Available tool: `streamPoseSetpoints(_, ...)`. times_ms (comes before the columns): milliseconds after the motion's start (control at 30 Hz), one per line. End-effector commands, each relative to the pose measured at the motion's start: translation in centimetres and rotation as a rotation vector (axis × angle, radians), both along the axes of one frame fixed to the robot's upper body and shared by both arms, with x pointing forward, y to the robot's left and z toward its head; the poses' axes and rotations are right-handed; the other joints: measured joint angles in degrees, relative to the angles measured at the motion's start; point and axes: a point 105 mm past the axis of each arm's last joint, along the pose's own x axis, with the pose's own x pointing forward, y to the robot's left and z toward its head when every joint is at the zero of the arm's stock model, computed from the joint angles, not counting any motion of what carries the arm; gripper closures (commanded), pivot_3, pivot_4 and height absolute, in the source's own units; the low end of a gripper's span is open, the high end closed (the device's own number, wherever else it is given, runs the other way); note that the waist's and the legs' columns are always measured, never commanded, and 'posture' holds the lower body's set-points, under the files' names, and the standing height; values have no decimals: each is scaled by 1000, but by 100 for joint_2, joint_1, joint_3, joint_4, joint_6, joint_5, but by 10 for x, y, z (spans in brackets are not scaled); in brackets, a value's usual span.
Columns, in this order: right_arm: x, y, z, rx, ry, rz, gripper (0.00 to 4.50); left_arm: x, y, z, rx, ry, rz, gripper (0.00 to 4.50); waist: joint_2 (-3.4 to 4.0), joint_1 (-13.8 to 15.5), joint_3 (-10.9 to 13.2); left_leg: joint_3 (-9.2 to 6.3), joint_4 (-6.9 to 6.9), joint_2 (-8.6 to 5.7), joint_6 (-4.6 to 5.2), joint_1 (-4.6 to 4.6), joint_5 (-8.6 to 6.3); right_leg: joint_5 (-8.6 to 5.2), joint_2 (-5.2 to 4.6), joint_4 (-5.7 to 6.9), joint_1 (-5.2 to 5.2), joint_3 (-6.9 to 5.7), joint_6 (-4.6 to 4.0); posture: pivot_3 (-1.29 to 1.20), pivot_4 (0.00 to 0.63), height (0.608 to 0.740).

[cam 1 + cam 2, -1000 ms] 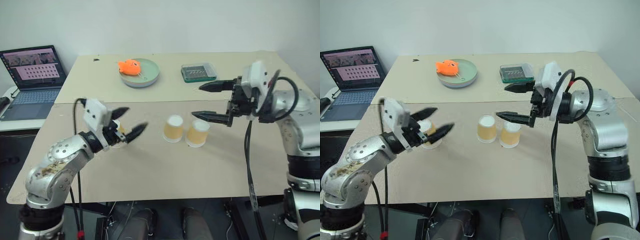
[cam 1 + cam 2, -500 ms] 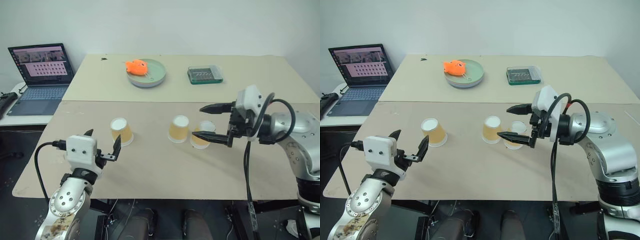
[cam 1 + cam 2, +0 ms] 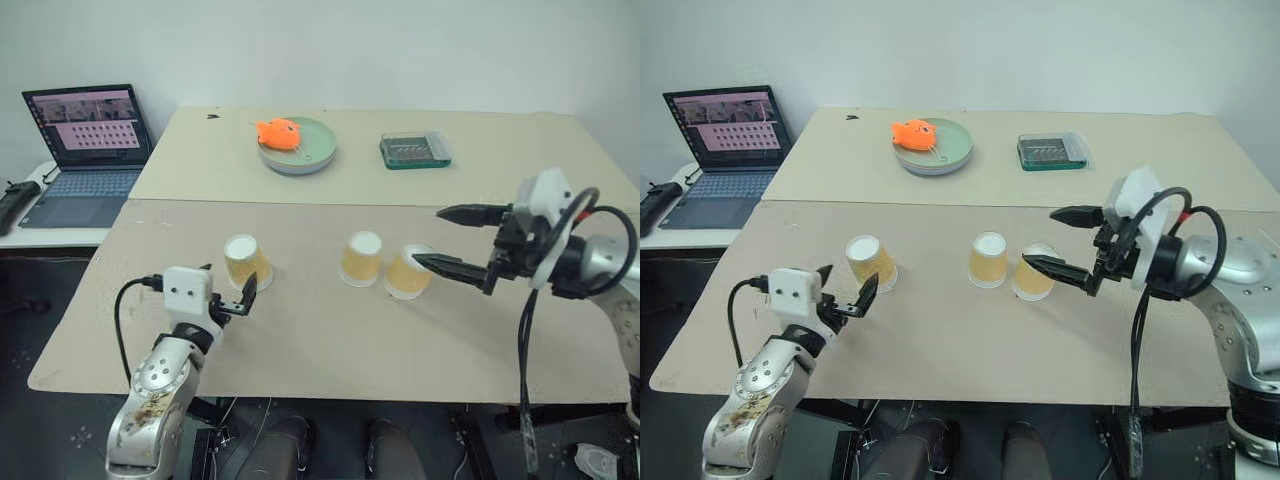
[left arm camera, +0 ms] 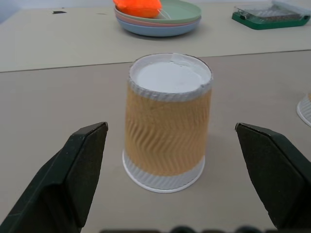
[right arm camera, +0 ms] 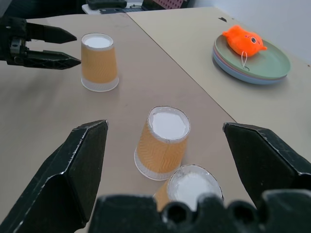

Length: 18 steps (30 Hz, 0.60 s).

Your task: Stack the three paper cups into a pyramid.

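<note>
Three paper cups are sitting upside down on the table [image 3: 300, 340], unstacked: one cup [image 3: 246, 262] apart on the left, a middle cup [image 3: 361, 258] and a right cup [image 3: 407, 272] touching. The left gripper [image 3: 228, 300] is hovering wide open just before the lone cup, empty. The right gripper [image 3: 452, 240] is hanging spread open beside the pair, holding nothing.

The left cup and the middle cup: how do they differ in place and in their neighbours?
The left cup stands alone, just ahead of the open left gripper; the middle cup stands close beside the right cup. The left cup is far from the right gripper; the middle cup is nearer. Both stand upside down.
</note>
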Motion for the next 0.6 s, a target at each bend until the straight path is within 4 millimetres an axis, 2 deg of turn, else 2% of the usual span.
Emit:
streamPoseSetpoints(33,-13,0,4,25,-9,31,85,9,-3,11,8,-58,-27,0,0,12,0,0,0,0,0,0,0,-1,-1,0,1,0,1,0,150,730)
streamPoseSetpoints(200,-10,-12,-8,11,24,-5,85,17,-7,15,12,-78,-57,0,0,11,-1,0,3,1,0,0,0,-1,1,-8,7,-5,2,0,150,730)
streamPoseSetpoints(600,-6,-13,-11,11,25,-28,85,37,1,21,-13,-96,-26,0,-1,10,0,-2,2,1,3,1,-1,2,2,-22,11,-6,4,0,150,730)
